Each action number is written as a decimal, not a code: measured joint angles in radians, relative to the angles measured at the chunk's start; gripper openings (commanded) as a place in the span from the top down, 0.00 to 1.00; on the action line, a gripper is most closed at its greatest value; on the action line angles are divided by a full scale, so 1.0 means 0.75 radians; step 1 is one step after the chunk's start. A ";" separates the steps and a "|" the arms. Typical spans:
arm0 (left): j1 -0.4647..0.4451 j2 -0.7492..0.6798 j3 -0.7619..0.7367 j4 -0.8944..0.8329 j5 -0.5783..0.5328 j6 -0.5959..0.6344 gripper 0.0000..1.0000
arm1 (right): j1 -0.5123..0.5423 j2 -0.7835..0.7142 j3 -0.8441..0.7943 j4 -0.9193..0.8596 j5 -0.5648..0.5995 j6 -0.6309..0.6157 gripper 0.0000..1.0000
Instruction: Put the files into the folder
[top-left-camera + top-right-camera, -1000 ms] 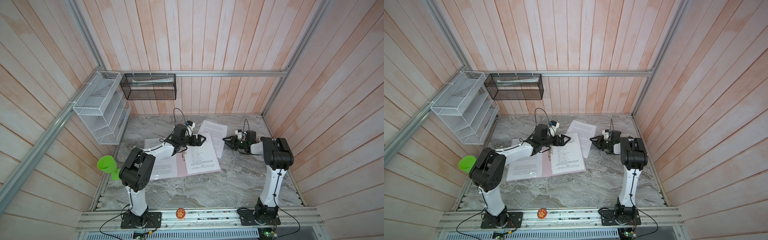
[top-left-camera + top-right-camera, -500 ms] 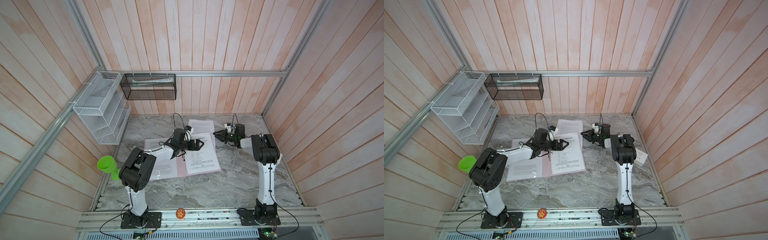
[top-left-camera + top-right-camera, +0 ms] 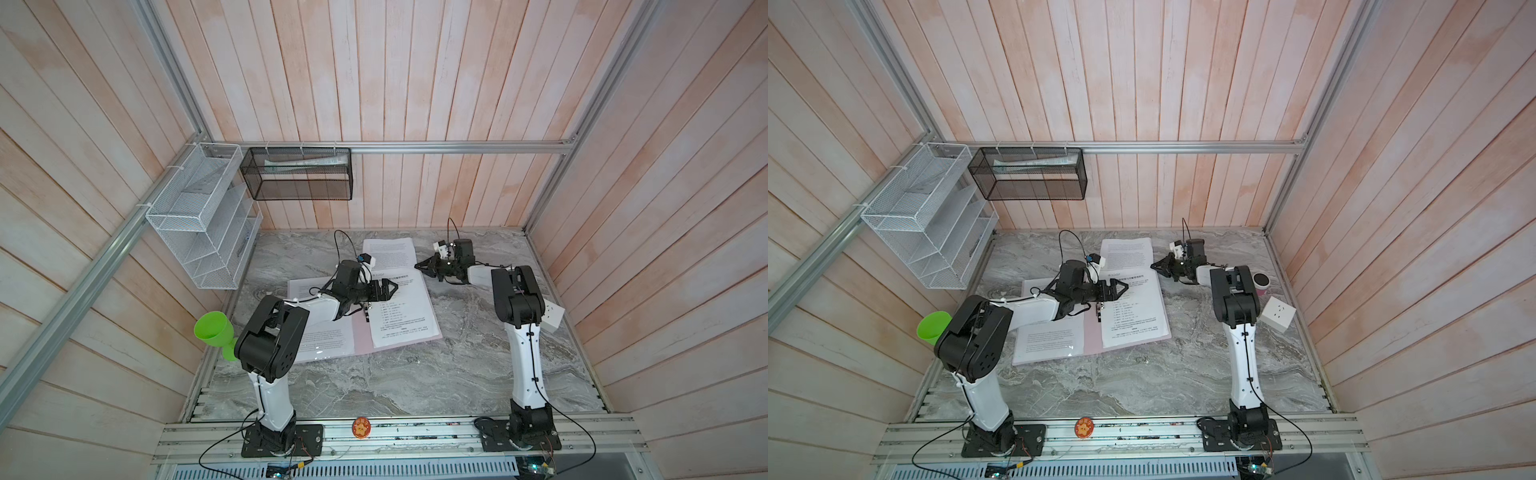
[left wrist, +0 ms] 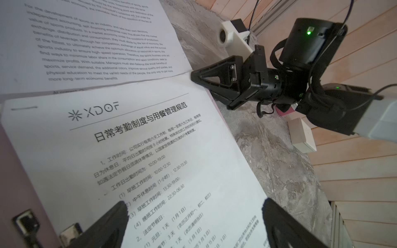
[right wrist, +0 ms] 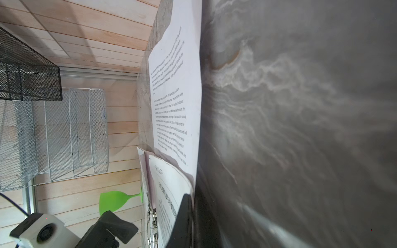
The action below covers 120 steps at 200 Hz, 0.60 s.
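Pale pink folder (image 3: 360, 337) open, printed white files (image 3: 405, 311) on both covers; left hand (image 3: 392, 287) wide, empty; right hand (image 3: 417, 266) closed at a sheet corner. The heading (image 4: 139, 122) is legible in the left wrist view, not in the top views.

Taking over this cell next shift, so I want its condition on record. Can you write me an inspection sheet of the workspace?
Surface: grey marbled tabletop, no spills seen.
Job's things: pink folder lies open; left-cover sheet and right-cover sheet inside; loose sheet on the table behind it.
Clutter: green goblet, white socket block, orange badge on the front rail.
Grippers: left gripper open above the right-cover sheet; right gripper shut at the loose sheet's corner, grip unclear.
Cables: black cable loops above both wrists.
Surroundings: plank walls, white wire rack, black mesh basket.
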 measured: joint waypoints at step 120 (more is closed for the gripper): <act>0.220 0.362 0.612 -0.149 -0.024 0.031 0.01 | -0.045 0.080 0.188 -0.162 -0.025 -0.103 0.75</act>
